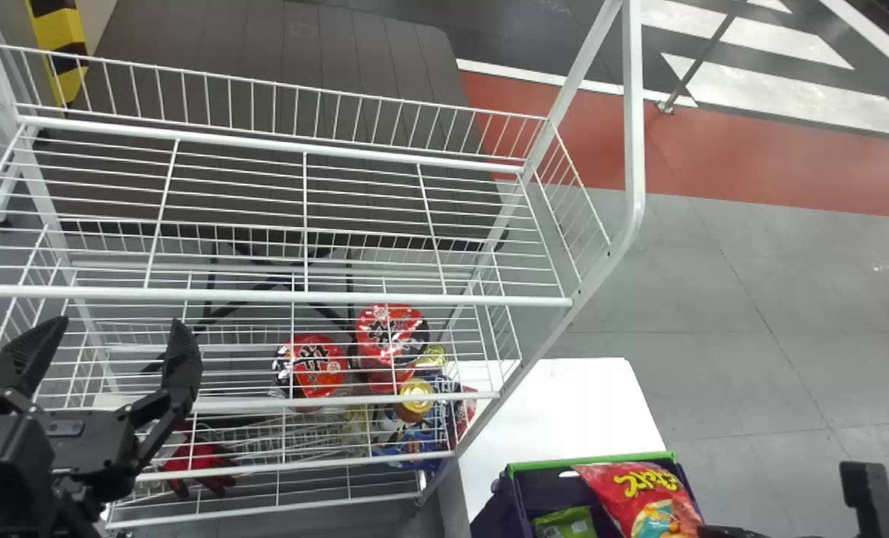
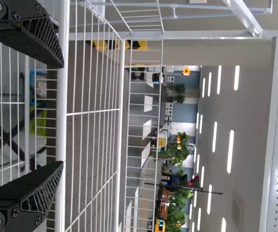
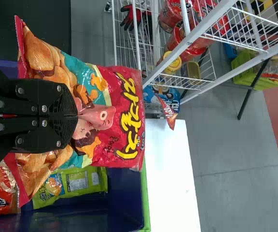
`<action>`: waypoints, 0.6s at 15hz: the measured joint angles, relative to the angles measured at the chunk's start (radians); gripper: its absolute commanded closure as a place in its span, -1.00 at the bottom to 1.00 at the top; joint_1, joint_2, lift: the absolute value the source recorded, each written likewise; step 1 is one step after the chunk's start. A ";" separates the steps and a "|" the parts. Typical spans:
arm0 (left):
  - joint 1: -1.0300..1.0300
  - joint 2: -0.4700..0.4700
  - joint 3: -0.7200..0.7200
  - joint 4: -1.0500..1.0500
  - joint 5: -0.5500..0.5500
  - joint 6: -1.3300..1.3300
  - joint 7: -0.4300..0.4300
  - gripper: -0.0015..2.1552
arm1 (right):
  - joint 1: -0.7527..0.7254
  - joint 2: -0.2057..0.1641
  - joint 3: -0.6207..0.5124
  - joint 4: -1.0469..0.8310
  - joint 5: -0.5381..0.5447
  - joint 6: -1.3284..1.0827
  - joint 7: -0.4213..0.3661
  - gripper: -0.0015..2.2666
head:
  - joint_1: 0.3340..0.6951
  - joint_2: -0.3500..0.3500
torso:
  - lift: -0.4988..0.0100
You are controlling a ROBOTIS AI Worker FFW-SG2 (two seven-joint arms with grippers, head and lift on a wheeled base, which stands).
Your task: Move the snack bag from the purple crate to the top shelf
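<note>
Had right tool [image 3: 76,115] clamped on snack bag [image 3: 107,113], left tool [image 1: 118,323] apart | looked like crate [image 1: 590,460] lift-out | needed raise to top shelf [image 1: 302,297]

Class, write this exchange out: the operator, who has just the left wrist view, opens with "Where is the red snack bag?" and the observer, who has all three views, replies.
Observer: The right gripper is shut on the red snack bag.
Operator: What lies in the purple crate?
Observer: A green snack bag lies inside the purple crate.
Operator: And below the top shelf?
Observer: Red instant noodle tubs sit there, toward the right end.
</note>
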 measured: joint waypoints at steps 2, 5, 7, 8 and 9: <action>-0.003 0.000 -0.001 0.001 0.001 0.001 0.000 -0.90 | -0.006 -0.001 0.000 0.002 0.004 0.002 0.000 0.46 | 1.00 -1.00 | 0.81; -0.005 0.000 -0.002 0.001 0.002 0.007 0.000 -0.90 | -0.012 -0.002 0.001 0.003 0.006 0.002 0.002 0.46 | 1.00 -1.00 | 0.86; -0.005 0.000 -0.001 0.001 0.002 0.010 0.000 -0.90 | -0.013 -0.001 0.001 0.005 0.005 -0.002 0.000 0.46 | 1.00 -1.00 | 0.89; -0.005 0.000 -0.001 0.001 0.002 0.010 0.000 -0.90 | -0.013 0.000 0.002 0.006 0.005 -0.005 0.000 0.46 | 1.00 -1.00 | 0.91; -0.005 0.000 -0.001 0.001 0.002 0.010 0.001 -0.90 | -0.013 0.000 0.002 0.007 0.005 -0.009 0.000 0.46 | 1.00 -1.00 | 0.92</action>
